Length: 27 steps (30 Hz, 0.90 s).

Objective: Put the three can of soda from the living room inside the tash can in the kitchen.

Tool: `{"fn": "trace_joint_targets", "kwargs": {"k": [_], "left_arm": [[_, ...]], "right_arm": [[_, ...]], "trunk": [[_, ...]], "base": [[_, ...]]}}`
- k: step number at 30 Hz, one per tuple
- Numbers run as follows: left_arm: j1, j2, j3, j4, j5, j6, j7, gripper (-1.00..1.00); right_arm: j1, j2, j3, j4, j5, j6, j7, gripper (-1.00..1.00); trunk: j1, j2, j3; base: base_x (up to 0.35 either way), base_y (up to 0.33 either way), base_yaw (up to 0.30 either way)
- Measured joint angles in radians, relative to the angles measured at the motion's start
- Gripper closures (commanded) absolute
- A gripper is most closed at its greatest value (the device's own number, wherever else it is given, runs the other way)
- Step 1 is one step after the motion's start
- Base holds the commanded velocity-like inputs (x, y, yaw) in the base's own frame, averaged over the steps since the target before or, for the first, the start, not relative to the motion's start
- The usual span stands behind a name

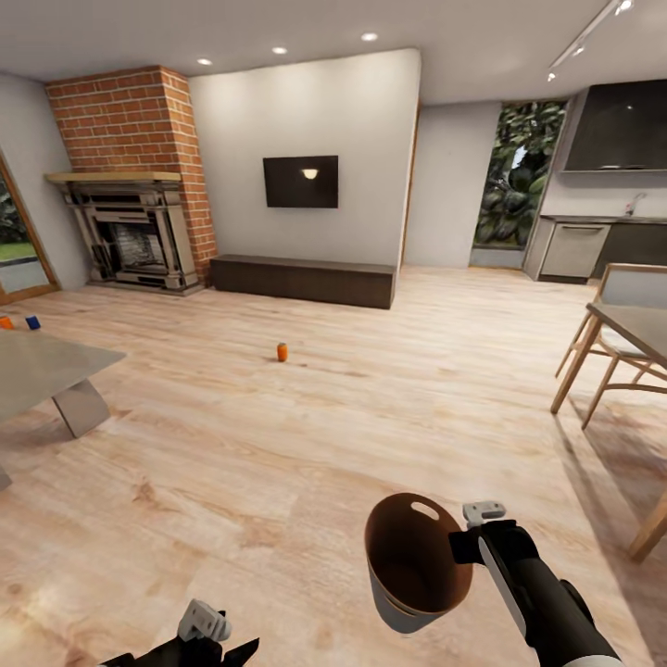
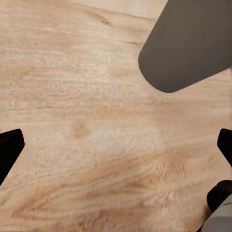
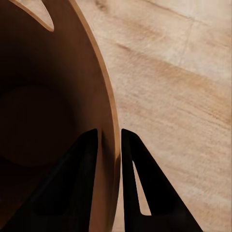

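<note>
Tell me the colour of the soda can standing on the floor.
Orange-red soda can, seen best in the head view.

An open-plan home is showing here. A brick fireplace point(image 1: 130, 176) is standing at ten o'clock and a wall television point(image 1: 300, 181) at twelve. Kitchen counters point(image 1: 597, 243) are lining two o'clock.

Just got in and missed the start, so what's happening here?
The robot's right hand is clamped on the rim of the trash can, carrying it over the wood floor. An orange soda can stands on the floor ahead; an orange can and a blue can sit far left. The left hand is open and empty.
</note>
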Motion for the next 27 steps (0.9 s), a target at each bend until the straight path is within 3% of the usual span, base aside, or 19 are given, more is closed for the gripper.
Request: {"fn": "trace_joint_targets", "kwargs": {"k": [27], "left_arm": [[0.000,0.000,0.000,0.000,0.000,0.000,0.001,-1.00]], "right_arm": [[0.000,0.000,0.000,0.000,0.001,0.000,0.000,1.00]], "trunk": [[0.000,0.000,0.000]], "base": [[0.347,0.000,0.000]]}}
